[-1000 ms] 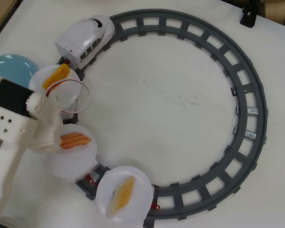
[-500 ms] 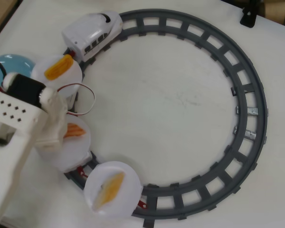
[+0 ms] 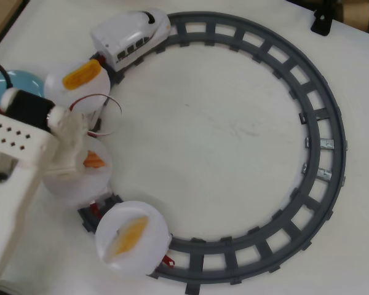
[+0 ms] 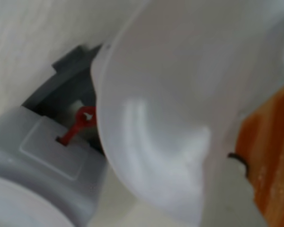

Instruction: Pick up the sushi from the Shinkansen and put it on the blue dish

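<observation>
While three white plates (image 3: 134,246) each carry one piece, the hand's (image 3: 86,161) grip is unclear.

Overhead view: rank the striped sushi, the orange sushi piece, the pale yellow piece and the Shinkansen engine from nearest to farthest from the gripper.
1. Striped sushi, on the middle plate, right at the gripper.
2. Orange sushi piece, on the plate above it.
3. Pale yellow piece, on the plate below; close to the orange one in distance, too close to call.
4. Shinkansen engine, at the top.
</observation>
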{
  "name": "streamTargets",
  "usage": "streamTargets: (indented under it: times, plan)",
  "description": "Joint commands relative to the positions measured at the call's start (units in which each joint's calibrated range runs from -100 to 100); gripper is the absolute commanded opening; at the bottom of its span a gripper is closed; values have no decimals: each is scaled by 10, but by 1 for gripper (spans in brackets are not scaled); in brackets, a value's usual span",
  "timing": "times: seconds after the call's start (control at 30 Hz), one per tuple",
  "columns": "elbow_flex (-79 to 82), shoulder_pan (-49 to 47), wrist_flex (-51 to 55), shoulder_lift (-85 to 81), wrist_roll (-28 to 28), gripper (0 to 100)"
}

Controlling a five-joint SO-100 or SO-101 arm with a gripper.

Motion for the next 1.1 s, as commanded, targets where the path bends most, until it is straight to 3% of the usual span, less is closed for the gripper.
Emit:
streamTargets:
  times: [0.0, 0.2, 0.47, 1.07]
  plan:
    - [-48, -23, 2, -3, -5, 3]
    - [-112, -59, 13, -3, -5, 3]
    - [-150, -178, 10, 13, -21, 3]
    - [-480, -297, 17, 318, -67, 3]
